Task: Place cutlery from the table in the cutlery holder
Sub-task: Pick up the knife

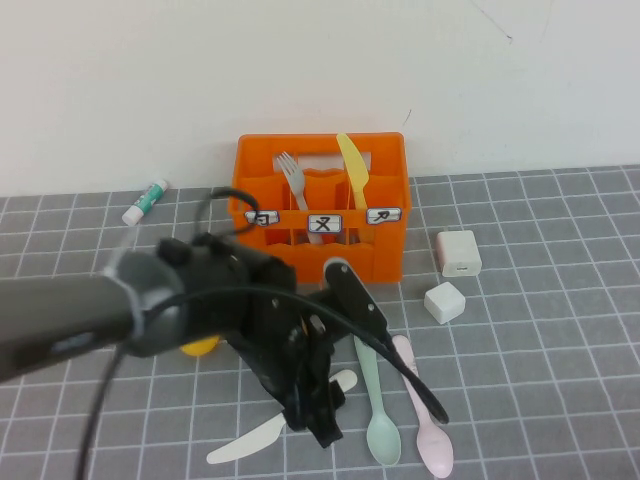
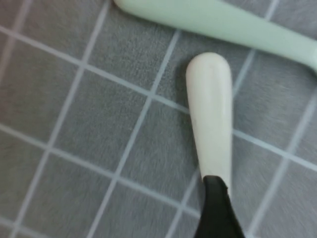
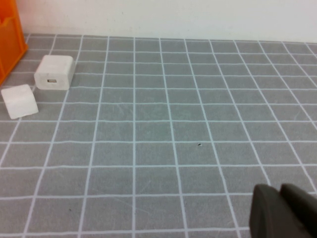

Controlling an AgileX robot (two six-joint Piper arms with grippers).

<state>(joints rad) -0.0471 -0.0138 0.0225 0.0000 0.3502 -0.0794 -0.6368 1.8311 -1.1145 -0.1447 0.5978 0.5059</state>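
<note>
The orange cutlery holder (image 1: 320,215) stands at the back of the table (image 1: 560,380) with a grey fork (image 1: 291,170) and a yellow knife (image 1: 352,163) upright in it. On the tiles in front lie a white knife (image 1: 248,441), a mint-green spoon (image 1: 378,415) and a pink spoon (image 1: 427,420). My left gripper (image 1: 318,425) is down low over the white knife, open. In the left wrist view one black finger (image 2: 214,208) overlaps the white knife's handle (image 2: 210,109), which lies flat beside the mint spoon's handle (image 2: 223,22). My right gripper (image 3: 280,201) is shut and holds nothing, well above bare tiles.
A white charger (image 1: 459,253) and a white cube (image 1: 445,301) sit right of the holder; both show in the right wrist view, charger (image 3: 54,72) and cube (image 3: 19,100). A small tube (image 1: 147,200) lies at the back left. Something yellow (image 1: 200,347) peeks from under my left arm.
</note>
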